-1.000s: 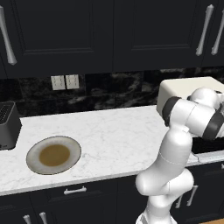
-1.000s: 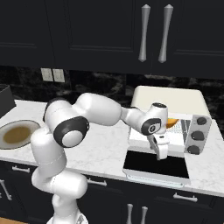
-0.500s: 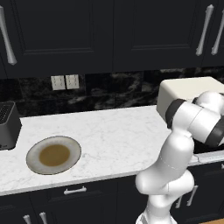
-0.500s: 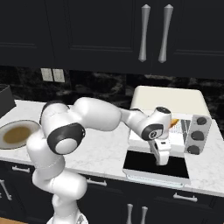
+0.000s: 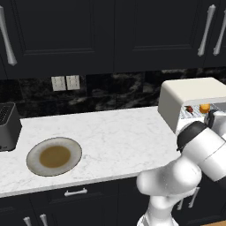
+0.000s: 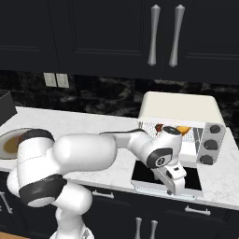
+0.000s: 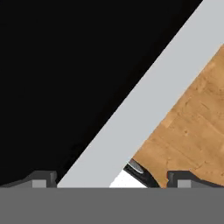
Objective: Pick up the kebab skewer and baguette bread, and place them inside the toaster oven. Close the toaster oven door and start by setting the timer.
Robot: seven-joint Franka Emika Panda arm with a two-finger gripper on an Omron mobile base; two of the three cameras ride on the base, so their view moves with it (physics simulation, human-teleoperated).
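Observation:
The cream toaster oven (image 6: 179, 108) (image 5: 190, 98) stands at the counter's right end. Its door (image 6: 148, 173) lies folded down flat and open. On the rack inside lie the kebab skewer (image 6: 159, 127) (image 5: 189, 109) and, to its right, the orange baguette bread (image 6: 183, 129) (image 5: 204, 107). My gripper (image 6: 172, 186) points down over the door's front edge, open and holding nothing. In the hand view the gripper (image 7: 111, 180) looks onto the door's dark glass (image 7: 65, 65) and its light frame (image 7: 144, 100), with its fingertips (image 7: 41, 178) wide apart.
Three dark knobs (image 6: 210, 143) run down the oven's right side. A brown-centred plate (image 5: 54, 156) (image 6: 7, 142) sits on the marble counter (image 5: 119, 137) at the left, near a dark slot toaster (image 5: 9, 126). Wooden floor (image 7: 192, 127) shows beyond the door's edge.
The hand has come away from the oven opening, moving down and forward to the open door's front edge. The jaws have stayed open.

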